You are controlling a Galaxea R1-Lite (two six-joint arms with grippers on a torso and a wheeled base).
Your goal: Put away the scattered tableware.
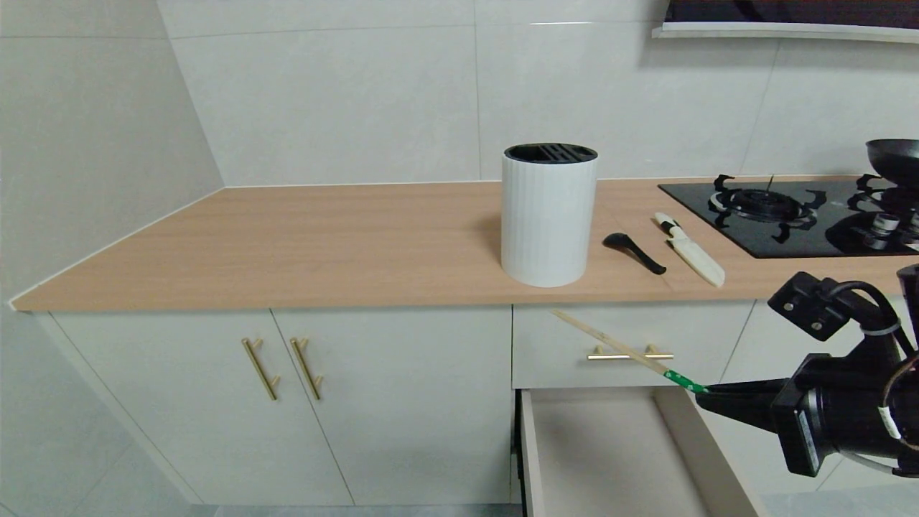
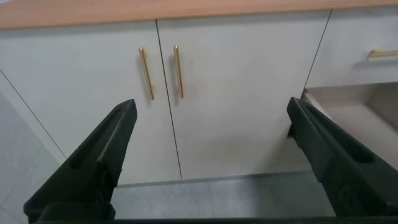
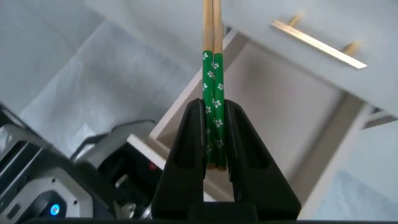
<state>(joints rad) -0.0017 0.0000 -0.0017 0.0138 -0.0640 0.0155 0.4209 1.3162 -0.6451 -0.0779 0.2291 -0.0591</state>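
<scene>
My right gripper [image 1: 707, 391] is shut on a pair of wooden chopsticks [image 1: 617, 348] with green flowered ends [image 3: 212, 87], held over the open drawer [image 1: 610, 452] below the counter. The sticks slant up and left across the drawer front above. On the wooden countertop [image 1: 323, 244] stand a white ribbed utensil holder [image 1: 548, 214] with a black slotted top, a black spoon [image 1: 633, 251] and a knife in a cream sheath [image 1: 689, 248] to its right. My left gripper [image 2: 211, 162] hangs open low in front of the cabinet doors [image 2: 205, 93].
A black gas hob [image 1: 797, 212] with a dark pan [image 1: 894, 154] occupies the counter's right end. Gold handles [image 1: 283, 368] sit on the cabinet doors, another gold handle [image 1: 628, 353] on the upper drawer. Tiled walls bound the counter at back and left.
</scene>
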